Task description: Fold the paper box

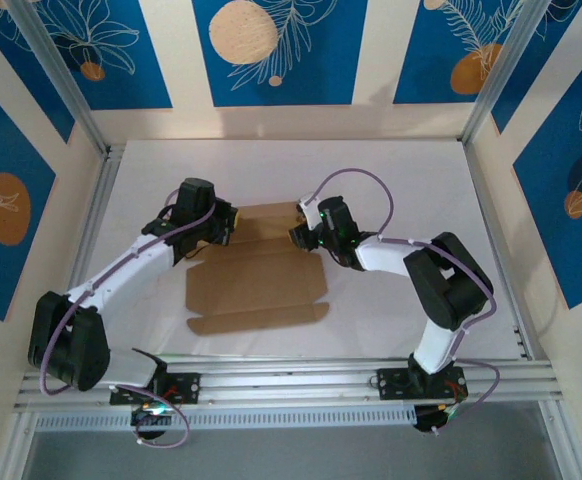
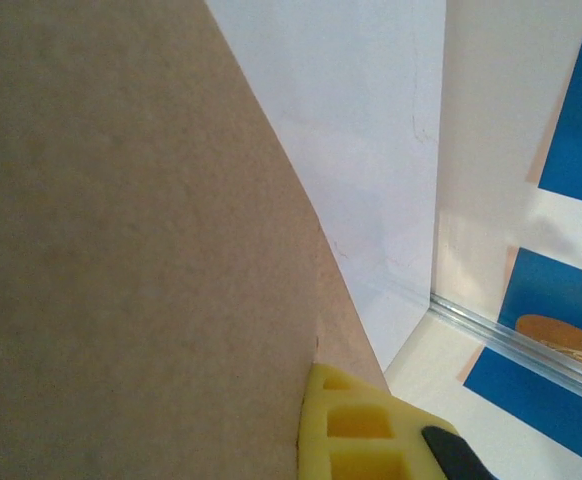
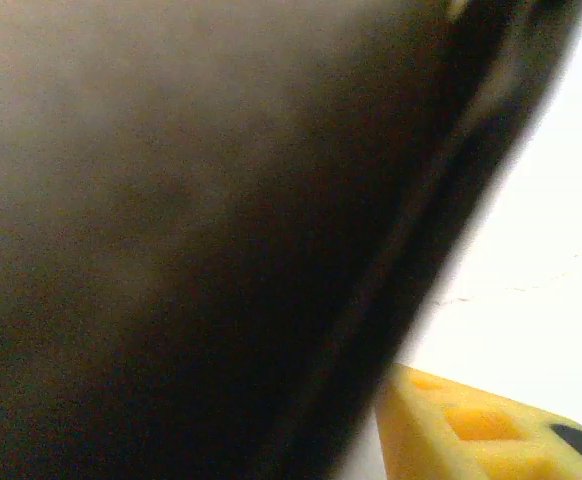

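The paper box (image 1: 256, 285) is a flat brown cardboard sheet with flaps, lying mid-table, its back flap raised between the two arms. My left gripper (image 1: 228, 225) is at the sheet's back left corner, shut on the flap. In the left wrist view the cardboard (image 2: 121, 250) runs along one yellow finger (image 2: 366, 425) and hides the other. My right gripper (image 1: 298, 228) is at the back right corner. In the right wrist view the flap (image 3: 171, 220) is a dark, close blur, with a thin strip of white table between it and the yellow finger (image 3: 471, 435). Those jaws stand open around the flap.
The white table (image 1: 421, 180) has bare room behind and to both sides of the sheet. An aluminium rail (image 1: 291, 375) runs along the near edge, carrying both arm bases. Metal frame posts (image 1: 61, 75) and blue-patterned walls enclose the table.
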`<state>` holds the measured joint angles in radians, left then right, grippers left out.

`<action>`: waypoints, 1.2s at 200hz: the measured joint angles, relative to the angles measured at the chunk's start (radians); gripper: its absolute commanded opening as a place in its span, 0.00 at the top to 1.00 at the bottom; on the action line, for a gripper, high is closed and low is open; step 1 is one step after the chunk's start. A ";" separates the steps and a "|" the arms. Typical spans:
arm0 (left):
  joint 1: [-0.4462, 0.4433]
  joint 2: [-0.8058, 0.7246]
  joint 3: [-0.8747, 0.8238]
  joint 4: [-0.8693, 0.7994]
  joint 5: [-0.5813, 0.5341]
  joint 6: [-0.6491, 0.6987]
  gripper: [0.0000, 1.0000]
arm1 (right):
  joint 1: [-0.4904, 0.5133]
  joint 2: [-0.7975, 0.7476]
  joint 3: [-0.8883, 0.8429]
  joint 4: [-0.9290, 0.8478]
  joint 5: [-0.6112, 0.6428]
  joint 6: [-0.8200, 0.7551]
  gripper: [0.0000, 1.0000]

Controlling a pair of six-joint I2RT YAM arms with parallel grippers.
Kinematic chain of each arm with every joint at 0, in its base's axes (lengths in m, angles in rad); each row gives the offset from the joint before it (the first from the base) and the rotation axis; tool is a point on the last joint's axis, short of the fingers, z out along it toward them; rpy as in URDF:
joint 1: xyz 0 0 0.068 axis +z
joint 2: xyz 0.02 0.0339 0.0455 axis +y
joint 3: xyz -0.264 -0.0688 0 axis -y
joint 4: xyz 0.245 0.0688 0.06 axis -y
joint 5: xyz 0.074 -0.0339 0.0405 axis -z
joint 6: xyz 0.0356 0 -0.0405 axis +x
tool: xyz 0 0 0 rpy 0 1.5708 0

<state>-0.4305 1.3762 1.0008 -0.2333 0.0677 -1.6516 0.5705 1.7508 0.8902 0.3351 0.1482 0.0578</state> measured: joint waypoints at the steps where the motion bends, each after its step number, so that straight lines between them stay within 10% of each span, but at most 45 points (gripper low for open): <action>1: 0.000 0.000 0.000 0.000 0.000 0.000 1.00 | 0.000 0.000 0.000 0.000 0.002 0.000 0.59; 175: -0.002 -0.013 0.008 -0.046 -0.134 -0.083 1.00 | 0.145 0.190 0.274 -0.121 0.518 0.154 0.91; 209: -0.002 -0.013 0.008 -0.048 -0.139 -0.097 1.00 | 0.156 0.191 0.280 -0.139 0.541 0.192 0.78; 240: -0.012 -0.019 0.006 -0.051 -0.132 -0.097 1.00 | 0.147 0.170 0.223 -0.081 0.531 0.144 0.40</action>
<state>-0.4423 1.3567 1.0069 -0.2844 -0.0647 -1.7485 0.7174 1.9205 1.1130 0.2539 0.6792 0.2020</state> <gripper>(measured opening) 0.047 0.483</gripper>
